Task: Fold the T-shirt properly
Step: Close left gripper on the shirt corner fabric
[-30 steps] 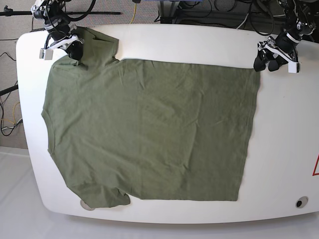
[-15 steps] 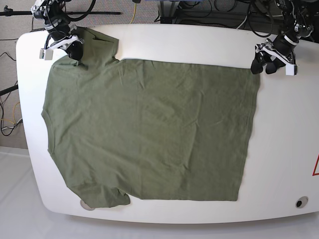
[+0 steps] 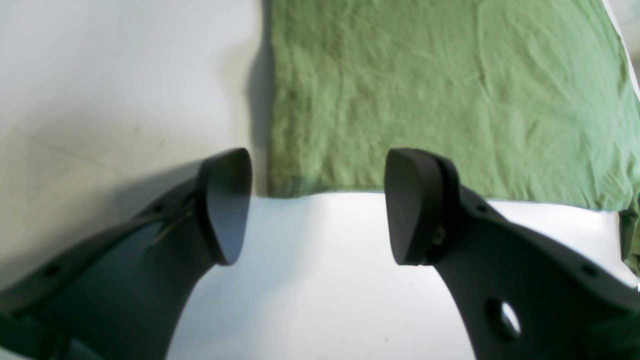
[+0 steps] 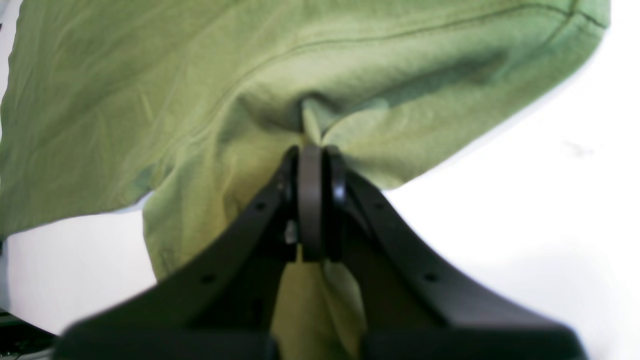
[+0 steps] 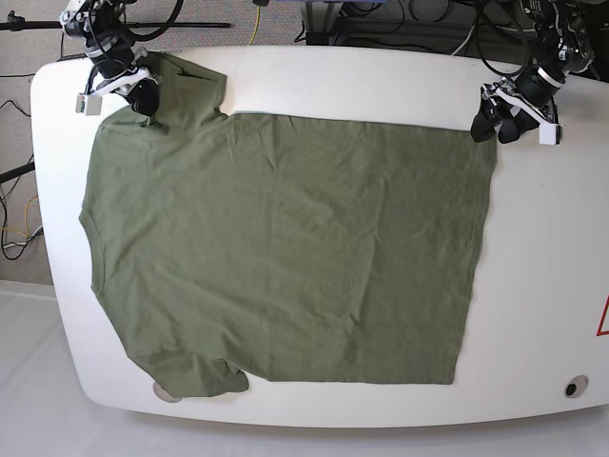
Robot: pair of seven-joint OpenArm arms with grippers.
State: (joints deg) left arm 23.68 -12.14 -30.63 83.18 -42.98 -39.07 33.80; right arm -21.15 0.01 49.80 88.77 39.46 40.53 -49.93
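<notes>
So, left wrist view: the left pincer (image 3: 317,205) is spread wide, the T-shirt (image 3: 440,95) hem corner just ahead on the worktop (image 3: 100,75). Right wrist view: right pincer (image 4: 311,165) is pinching a sleeve fold. Base view: soft, floppy cloth, probably best grabbed at corners.

Around the work surface

We see a white table (image 5: 533,286) with rounded corners, a small round dark fitting (image 5: 571,387) set near its front corner, and part of a red triangle mark (image 5: 603,319) at the table's edge. Behind the table we make out a tangle of black cables (image 5: 419,29), a yellow cable (image 5: 257,19), and a black rod (image 5: 114,25) lying across grey carpet.
</notes>
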